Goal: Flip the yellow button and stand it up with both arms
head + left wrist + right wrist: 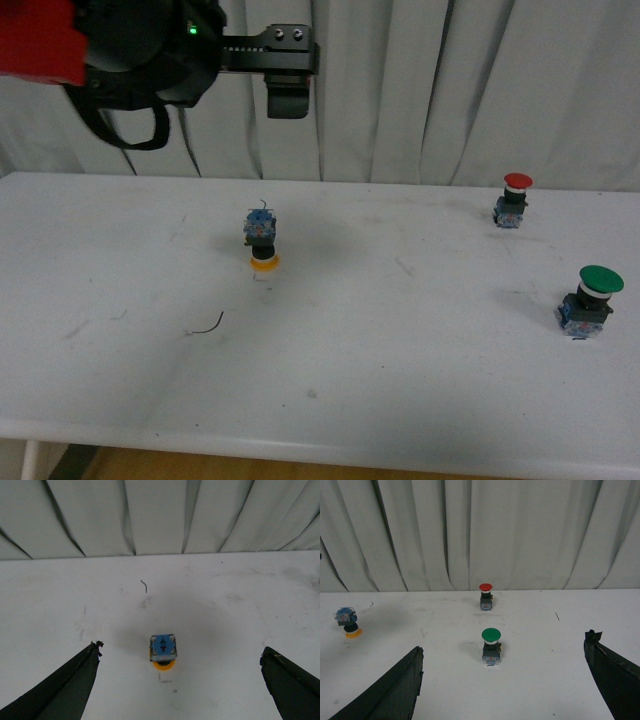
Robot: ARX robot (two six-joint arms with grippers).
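On the tabletop [400,390], left of centre and nearer the far edge than the near one, the yellow button [261,243] stands inverted. Its yellow cap is down on the surface, the black collar is above it, and the blue contact block is on top.

The left arm [140,50] hangs high over the far-left part of the tabletop, well apart from the button. The left fingers [65,685] are spread wide and hold nothing; the left wrist view frames the button between them. The right fingers [390,690] are likewise spread and empty, facing the green button [490,646] and the red button [485,595] toward the right edge. A short bit of wire [207,325] lies near the yellow button.

Handling, as judged: the part is small, rigid and probably light. The cap looks smooth and rounded, so it makes a narrow footing and the part likely tips at a light nudge. The best hold appears to be across two flat opposite faces of the blue block. The collar is a second choice, and the cap rim is to be avoided.
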